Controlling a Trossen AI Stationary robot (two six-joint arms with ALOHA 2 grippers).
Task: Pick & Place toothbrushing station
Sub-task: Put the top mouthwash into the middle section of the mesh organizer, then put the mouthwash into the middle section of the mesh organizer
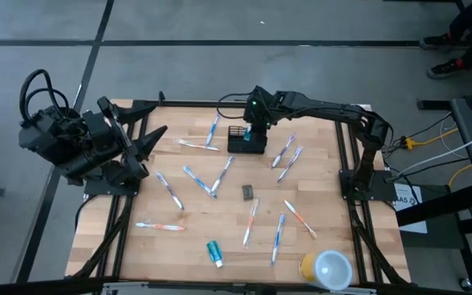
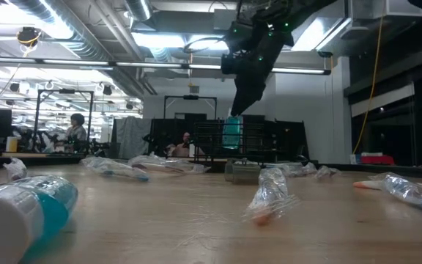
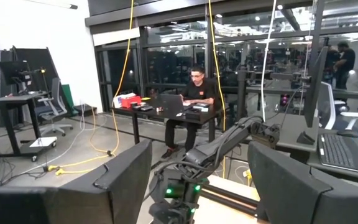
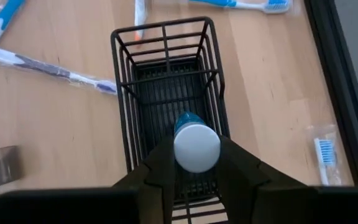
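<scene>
The small black rectangular wire-mesh holder (image 1: 247, 140) stands upright at upper centre of the high view on the pale planked wooden desk (image 1: 203, 192), and directly over its open grid the right tool (image 4: 197, 163) grips a small teal tube with a round white cap (image 4: 195, 144), cap up. Slim plastic-wrapped toothbrushes (image 1: 220, 176) lie scattered across the boards, with a round yellow cup with a pale lid (image 1: 325, 268) at lower right. The left tool (image 1: 156, 136) hovers at the desk's upper-left edge with fingers spread wide; beyond lies an office with a seated person (image 3: 194, 102).

Both arms are dark and six-jointed. Black cables loop over the left arm (image 1: 72, 135); small green lights glow on the right arm (image 1: 318, 111) near its wrist.
</scene>
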